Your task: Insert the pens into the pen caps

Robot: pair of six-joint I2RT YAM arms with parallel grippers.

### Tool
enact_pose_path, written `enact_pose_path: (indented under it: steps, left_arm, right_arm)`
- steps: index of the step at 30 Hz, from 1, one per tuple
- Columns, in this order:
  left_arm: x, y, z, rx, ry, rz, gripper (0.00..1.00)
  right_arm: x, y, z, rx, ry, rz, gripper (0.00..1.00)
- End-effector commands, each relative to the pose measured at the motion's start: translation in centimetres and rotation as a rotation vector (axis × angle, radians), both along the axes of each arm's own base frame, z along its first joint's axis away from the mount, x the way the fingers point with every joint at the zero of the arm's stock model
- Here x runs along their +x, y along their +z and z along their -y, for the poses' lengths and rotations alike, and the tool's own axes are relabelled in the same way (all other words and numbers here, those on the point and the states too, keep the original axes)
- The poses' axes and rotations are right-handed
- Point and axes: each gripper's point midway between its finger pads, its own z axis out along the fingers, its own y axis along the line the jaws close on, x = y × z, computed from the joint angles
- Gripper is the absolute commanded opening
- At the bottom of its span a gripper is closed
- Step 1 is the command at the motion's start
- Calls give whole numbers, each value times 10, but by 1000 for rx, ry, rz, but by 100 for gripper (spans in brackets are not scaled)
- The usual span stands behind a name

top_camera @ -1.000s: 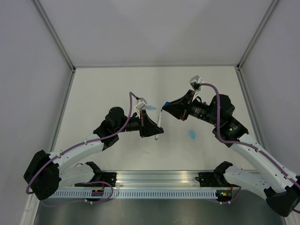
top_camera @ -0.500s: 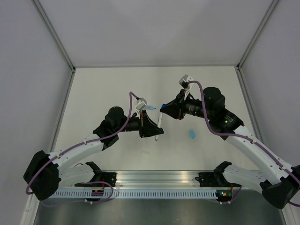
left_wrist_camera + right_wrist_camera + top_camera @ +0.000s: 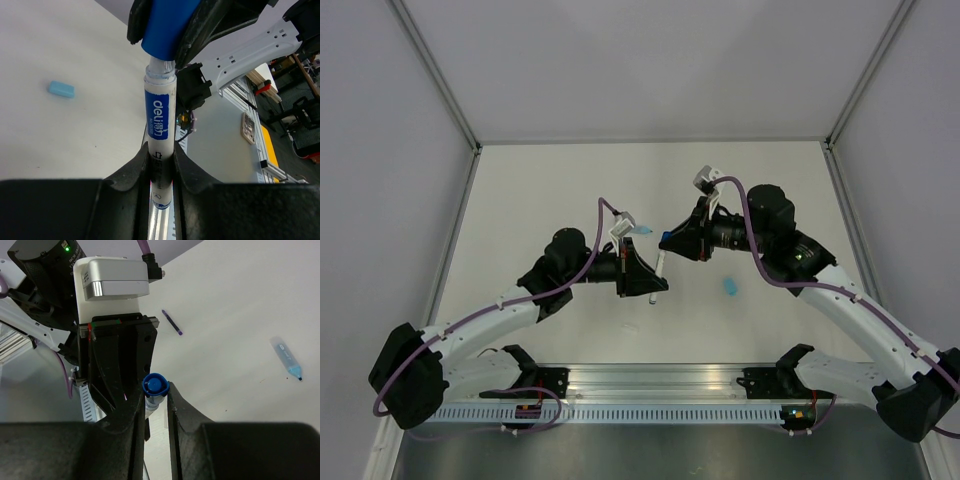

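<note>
My left gripper is shut on the white pen, which has a blue label and points up and away from the fingers. My right gripper is shut on the small dark blue pen cap. The cap sits over the pen's clear tip end. In the top view the left gripper and the right gripper meet above the table's middle, with the pen between them. The slim dark pen lies on the table.
A pale blue cap lies on the table right of the grippers and also shows in the left wrist view. A pale blue highlighter pen lies by the left wrist. The metal rail runs along the near edge.
My right gripper has moved left and slightly down with the dark blue cap, bringing it onto the end of the white pen. The left gripper has barely moved.
</note>
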Motion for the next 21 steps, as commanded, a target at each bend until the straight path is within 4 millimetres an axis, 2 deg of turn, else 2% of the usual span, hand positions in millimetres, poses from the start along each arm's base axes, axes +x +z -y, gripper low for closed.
enact_pose_path:
  steps: [1,7,12,21]
  left_arm:
    - [5,33,0,-74,24,108,2]
    - [2,37,-3,-97,26,147,2]
    - [7,40,-9,-115,82,219,2]
    - [13,36,-12,-101,120,245,2]
  right_arm:
    - [-18,-8,0,-13,76,-19,0]
    - [-25,-13,-4,0,121,-70,0]
    - [-32,-23,-6,-12,135,-116,0]
    - [-27,-21,-4,-7,67,-124,0]
